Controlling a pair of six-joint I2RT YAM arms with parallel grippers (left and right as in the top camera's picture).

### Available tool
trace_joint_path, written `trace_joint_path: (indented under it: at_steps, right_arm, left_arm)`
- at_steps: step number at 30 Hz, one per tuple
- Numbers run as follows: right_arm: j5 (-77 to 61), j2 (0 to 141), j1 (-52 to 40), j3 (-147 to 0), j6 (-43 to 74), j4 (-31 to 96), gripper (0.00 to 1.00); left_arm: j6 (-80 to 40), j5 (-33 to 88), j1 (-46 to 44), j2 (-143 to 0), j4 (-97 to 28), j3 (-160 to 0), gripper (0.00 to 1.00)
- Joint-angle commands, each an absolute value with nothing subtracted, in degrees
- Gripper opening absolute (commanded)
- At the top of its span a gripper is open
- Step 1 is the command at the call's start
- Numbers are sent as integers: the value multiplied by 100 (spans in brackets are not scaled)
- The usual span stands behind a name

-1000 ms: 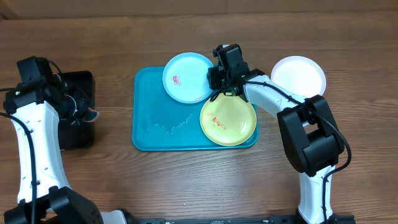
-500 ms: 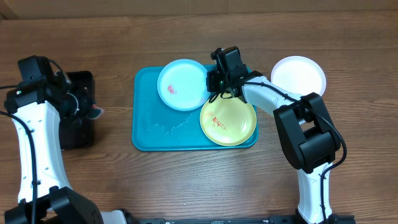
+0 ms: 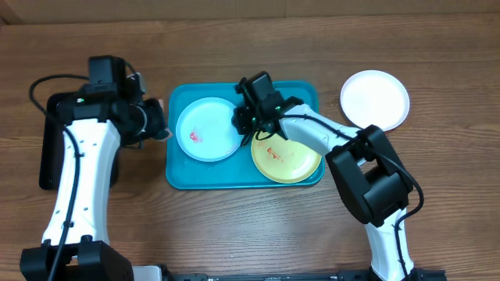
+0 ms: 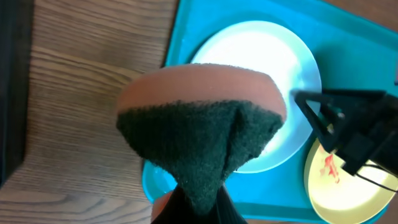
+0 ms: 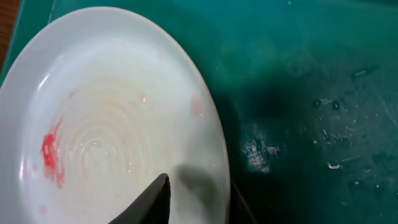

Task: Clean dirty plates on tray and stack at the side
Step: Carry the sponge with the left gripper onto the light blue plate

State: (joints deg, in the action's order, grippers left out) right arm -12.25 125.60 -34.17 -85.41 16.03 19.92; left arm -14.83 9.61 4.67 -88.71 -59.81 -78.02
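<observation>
The turquoise tray [image 3: 178,173] lies mid-table. The light blue plate [image 3: 205,117] with a red smear lies on its left half and fills the right wrist view [image 5: 106,124]. My right gripper [image 3: 248,119] is partly open at that plate's right rim [image 5: 199,193]. The yellow-green plate [image 3: 291,160] with a red smear lies on the tray's right half. The white plate [image 3: 375,97] lies on the table to the right of the tray. My left gripper [image 3: 158,129] is at the tray's left edge, shut on an orange sponge with a dark green pad [image 4: 199,118], above the blue plate [image 4: 283,62].
A black tray [image 3: 48,156] lies on the table at the left, partly under my left arm. My right arm stretches over the yellow-green plate. Wet streaks show on the tray floor [image 5: 311,124].
My right gripper has pulled the light blue plate leftward across the tray. My left arm has swung from the black tray to the turquoise tray's left edge with the sponge.
</observation>
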Motion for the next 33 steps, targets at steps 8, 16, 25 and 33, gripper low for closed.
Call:
trace_joint_path:
  at_steps: [8, 16, 25, 33]
  right_arm:
    - [-526, 12787, -3428, -8626, 141, 1229, 34]
    - [-749, 13076, -3446, -8628, 108, 1081, 28]
    - [-760, 13052, -3444, -8648, 1328, 1380, 4]
    - [-779, 12680, -3446, -8879, 2655, 2650, 4]
  left_arm:
    - [-1544, 705, -73, -8879, -5942, -7478, 4]
    - [-1549, 749, -117, -8879, -5673, -7083, 4]
    - [-2283, 904, -121, -8879, -5072, -6667, 4]
    - [-2836, 904, -187, -8879, -3944, -6095, 4]
